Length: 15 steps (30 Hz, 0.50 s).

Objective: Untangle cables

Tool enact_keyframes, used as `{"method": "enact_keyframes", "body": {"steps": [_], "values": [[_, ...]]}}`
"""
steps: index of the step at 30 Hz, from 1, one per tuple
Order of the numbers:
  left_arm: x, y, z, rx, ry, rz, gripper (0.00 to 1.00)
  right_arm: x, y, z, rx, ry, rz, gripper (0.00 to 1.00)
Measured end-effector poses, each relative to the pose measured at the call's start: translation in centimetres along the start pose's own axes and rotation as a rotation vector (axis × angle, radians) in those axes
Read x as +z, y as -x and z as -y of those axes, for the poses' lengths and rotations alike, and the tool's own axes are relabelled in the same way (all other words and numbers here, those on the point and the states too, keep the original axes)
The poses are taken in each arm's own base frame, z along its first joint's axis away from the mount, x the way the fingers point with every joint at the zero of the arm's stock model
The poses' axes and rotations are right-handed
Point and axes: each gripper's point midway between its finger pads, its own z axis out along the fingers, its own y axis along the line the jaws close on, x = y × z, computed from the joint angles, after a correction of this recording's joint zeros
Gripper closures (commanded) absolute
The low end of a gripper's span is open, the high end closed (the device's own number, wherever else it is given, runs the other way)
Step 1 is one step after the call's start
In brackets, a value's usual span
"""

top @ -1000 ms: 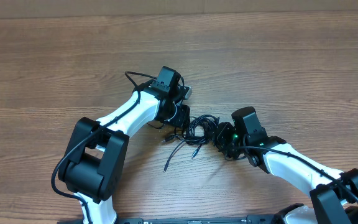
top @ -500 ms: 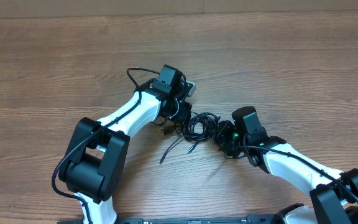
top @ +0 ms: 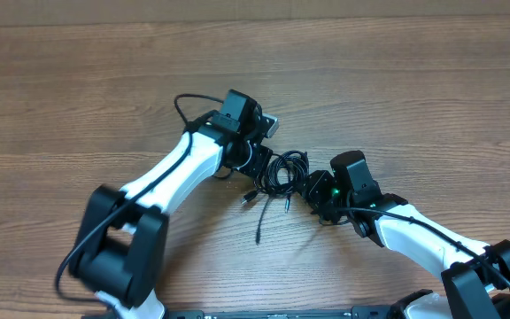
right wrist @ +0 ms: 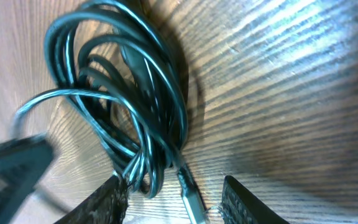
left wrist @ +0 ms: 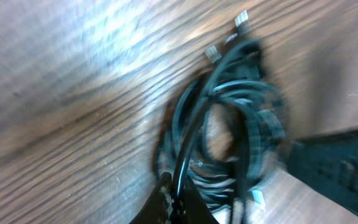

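Lying on the wood-grained bench (top: 414,80), the cables (top: 282,168), thin glossy black cords wound in a loose ring, sit between my two hands. My left hand (left wrist: 174,196) pinches one strand; my right hand (right wrist: 179,199), partly open, straddles a metal-tipped plug (right wrist: 188,190) at the ring's near edge.

Overhead evenly lit, left arm blurred; left wrist blurs the cables (left wrist: 229,124), glare on table (left wrist: 123,50).
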Motion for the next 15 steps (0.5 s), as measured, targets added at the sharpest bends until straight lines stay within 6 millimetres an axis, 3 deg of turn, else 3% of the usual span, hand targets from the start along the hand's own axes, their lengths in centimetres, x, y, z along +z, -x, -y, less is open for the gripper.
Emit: {"method": "enact_keyframes", "body": {"steps": [7, 11, 15], "values": [[-6.0, 1.4, 3.1, 0.12, -0.053, 0.12, 0.95, -0.1, 1.3, -1.3, -0.021, 0.048, 0.066, 0.48], [-7.0, 1.4, 4.4, 0.143, -0.107, 0.139, 0.96, -0.2, 2.2, -2.4, -0.041, 0.087, 0.111, 0.47], [-7.0, 1.4, 4.3, 0.145, -0.104, 0.14, 0.96, -0.2, 2.3, -2.4, -0.047, 0.084, 0.119, 0.47]]}}
